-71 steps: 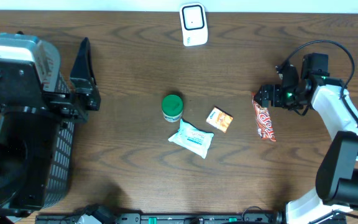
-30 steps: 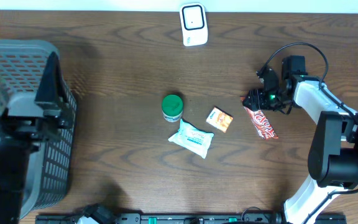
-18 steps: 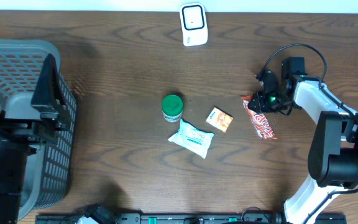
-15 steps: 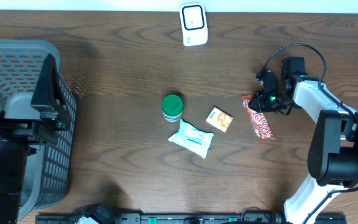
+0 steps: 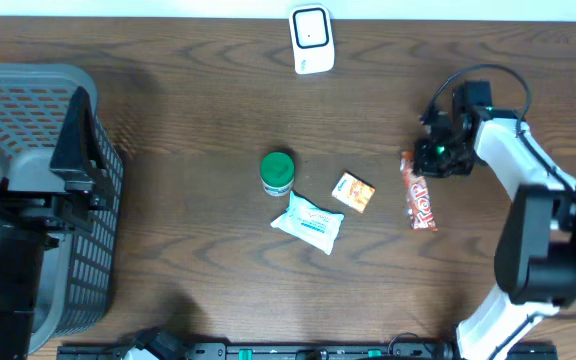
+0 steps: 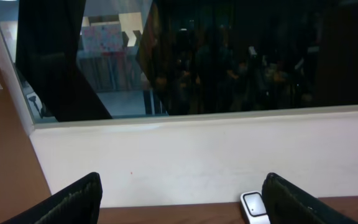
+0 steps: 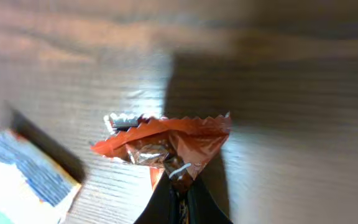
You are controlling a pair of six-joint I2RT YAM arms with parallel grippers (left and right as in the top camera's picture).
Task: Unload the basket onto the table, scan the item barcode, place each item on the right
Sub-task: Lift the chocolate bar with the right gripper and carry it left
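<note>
Right claw (image 7: pixel 178 186) pinched shut on the crimped end of the red candy packet (image 5: pixel 419 196) near the table's (image 5: pixel 198 270) right edge; left claw (image 6: pixel 180 202) wide open, holding nothing

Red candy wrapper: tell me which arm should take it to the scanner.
Right. The right tool is shut on one end of the red candy wrapper. The left tool is open and empty, over the basket, far from it.

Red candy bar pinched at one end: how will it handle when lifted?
The candy bar probably dangles from the right gripper: only the crinkled foil end is pinched. Likely light, being slim; glossy wrapper may slip.
</note>
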